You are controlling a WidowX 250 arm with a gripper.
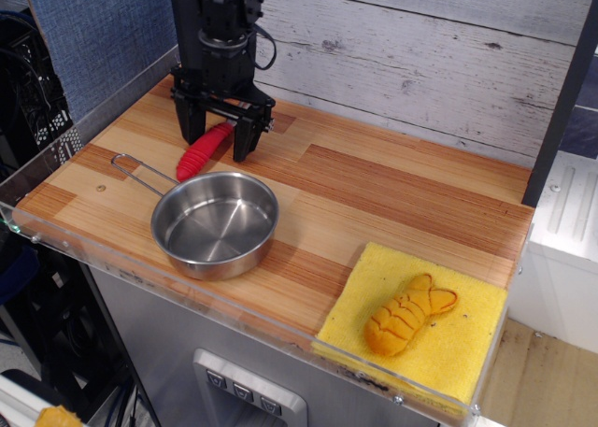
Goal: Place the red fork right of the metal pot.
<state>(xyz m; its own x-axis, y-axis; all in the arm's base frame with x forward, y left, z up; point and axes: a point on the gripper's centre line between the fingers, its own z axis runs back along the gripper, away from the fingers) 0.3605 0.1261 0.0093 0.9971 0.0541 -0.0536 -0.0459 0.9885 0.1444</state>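
Looking at one wooden table [392, 193] with a clear plastic rim along the front. Counting one red fork [203, 150], one metal pot [215, 224], one yellow sponge [467, 343] and one orange fish toy [407, 315] (so four loose things in all, plus the arm).

Seeing just one gripper [221, 139], black, hanging straight down at the back left of the table with its fingers [246, 137] spread apart and straddling the fork's upper end. Not gripping anything yet, going by the gaps showing either side of the red handle. Can't tell whether the fingertips are touching the wood.

Finding the fork lying flat and diagonal, ribbed handle pointing down-left toward the pot, tines hidden behind the gripper body. Sitting just behind the pot's rim, near where the thin wire handle joins the pan, so behind and left rather than right of it.

Noticing the pot standing upright near the front left edge, empty, wire handle sticking out to the left. Spotting the sponge at the front right corner, well apart from the pot, with the fish toy lying on top of it.
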